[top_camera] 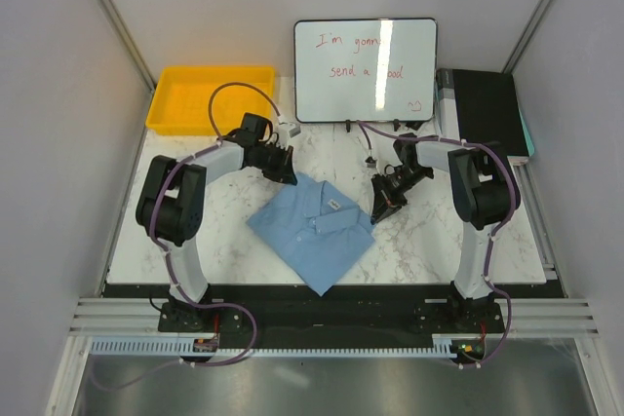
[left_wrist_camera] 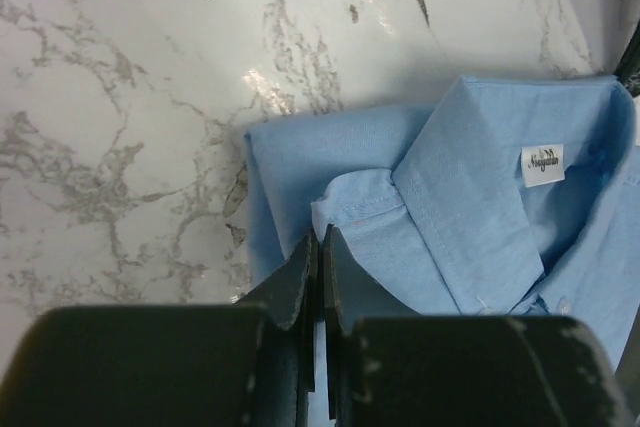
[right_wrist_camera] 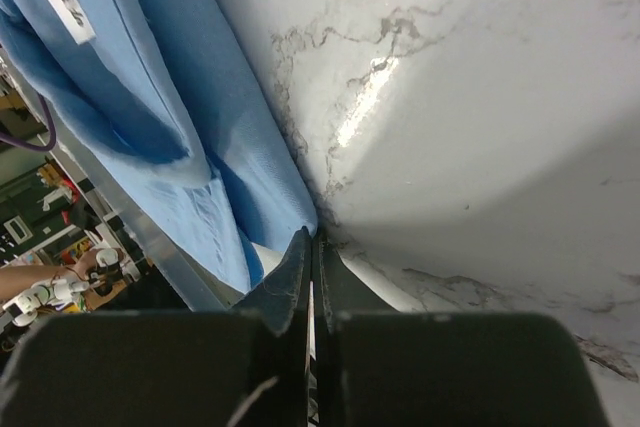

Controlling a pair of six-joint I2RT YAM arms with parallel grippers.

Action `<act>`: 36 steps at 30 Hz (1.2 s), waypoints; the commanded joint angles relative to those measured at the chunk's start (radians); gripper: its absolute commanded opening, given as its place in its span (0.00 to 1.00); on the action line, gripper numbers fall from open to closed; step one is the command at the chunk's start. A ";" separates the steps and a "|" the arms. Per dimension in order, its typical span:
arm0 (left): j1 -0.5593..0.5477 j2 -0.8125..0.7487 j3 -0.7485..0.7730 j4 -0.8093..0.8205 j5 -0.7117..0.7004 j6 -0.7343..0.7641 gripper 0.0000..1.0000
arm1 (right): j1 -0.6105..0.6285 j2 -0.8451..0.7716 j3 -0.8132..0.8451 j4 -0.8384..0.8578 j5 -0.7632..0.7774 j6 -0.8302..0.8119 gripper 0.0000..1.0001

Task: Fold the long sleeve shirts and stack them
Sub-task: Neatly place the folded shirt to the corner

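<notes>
One light blue long sleeve shirt [top_camera: 312, 226] lies folded on the marble table, collar and white neck label up. My left gripper [top_camera: 289, 178] is at the shirt's far left corner. In the left wrist view its jaws [left_wrist_camera: 320, 239] are shut, with the tips on the cloth's edge beside the collar [left_wrist_camera: 470, 197]. My right gripper [top_camera: 378, 211] is at the shirt's right corner. In the right wrist view its jaws [right_wrist_camera: 313, 235] are shut on the tip of the blue cloth [right_wrist_camera: 180, 137].
A yellow plastic tray [top_camera: 211, 97] stands at the back left. A whiteboard [top_camera: 366, 69] with red writing stands at the back centre, with a black box [top_camera: 487, 109] to its right. The marble table [top_camera: 439, 250] shows bare around the shirt.
</notes>
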 commanded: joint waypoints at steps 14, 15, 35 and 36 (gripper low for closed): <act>0.039 0.021 0.013 0.011 -0.104 -0.073 0.27 | 0.007 0.017 0.046 0.012 0.064 -0.043 0.00; 0.037 0.024 0.023 -0.010 -0.104 -0.075 0.37 | 0.007 0.021 0.057 0.013 0.066 -0.037 0.00; -0.149 -0.423 -0.184 -0.033 -0.311 -0.043 0.99 | -0.005 0.147 0.396 0.027 0.015 0.122 0.29; -0.194 -0.417 -0.168 -0.056 -0.395 -0.030 0.99 | -0.010 0.135 0.388 0.027 0.017 0.124 0.48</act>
